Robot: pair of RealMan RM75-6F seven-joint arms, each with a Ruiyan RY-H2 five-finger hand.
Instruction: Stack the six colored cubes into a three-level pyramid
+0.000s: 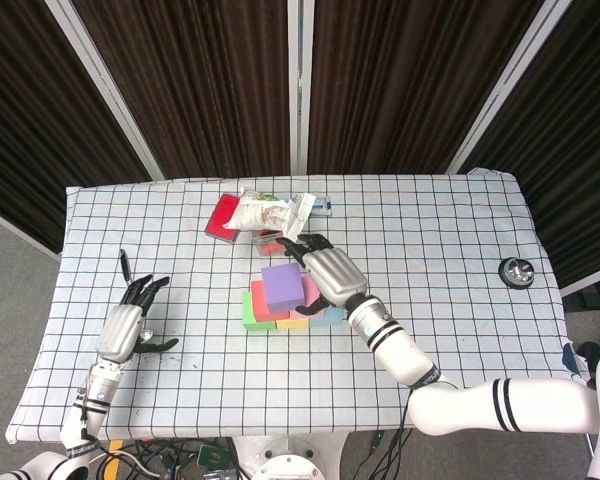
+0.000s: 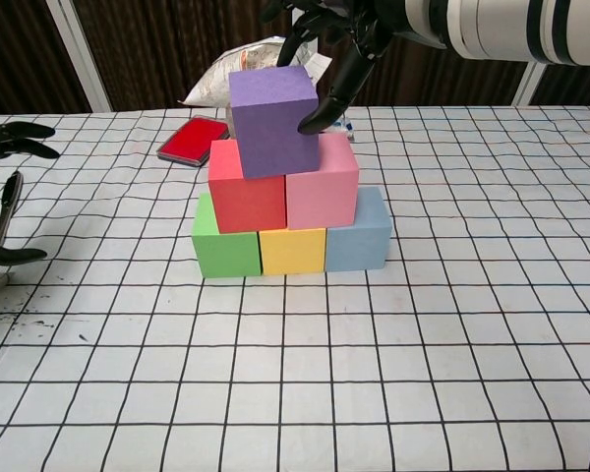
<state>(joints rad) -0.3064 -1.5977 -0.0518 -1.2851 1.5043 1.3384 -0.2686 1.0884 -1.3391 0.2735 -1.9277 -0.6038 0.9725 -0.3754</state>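
1. The purple cube (image 2: 273, 120) sits at the top of the pyramid, resting on the red cube (image 2: 247, 198) and pink cube (image 2: 324, 192). It looks turned slightly off square and shifted toward the red side, directly under and in front of the right hand (image 2: 326, 59).
2. Below them the green cube (image 2: 225, 245), yellow cube (image 2: 292, 250) and blue cube (image 2: 359, 237) form the base row, touching side by side on the tabletop (image 2: 423, 374).
3. The right hand hovers over the purple cube with fingers spread; one fingertip (image 2: 313, 122) touches the cube's front face near its right edge. I judge this contact rather than a grip, though the far side is hidden.
4. Risk: if that finger drags or hooks while lifting away, it could twist the purple cube further or tip it off toward the red side, and might nudge the pink cube out of line.
5. Behind the hand lie a red case (image 2: 191, 140) and a white bag (image 2: 231, 69); a backward sweep could catch them.
6. The left hand (image 1: 123, 325) hovers far off to the side above the tabletop, fingers spread, holding nothing.
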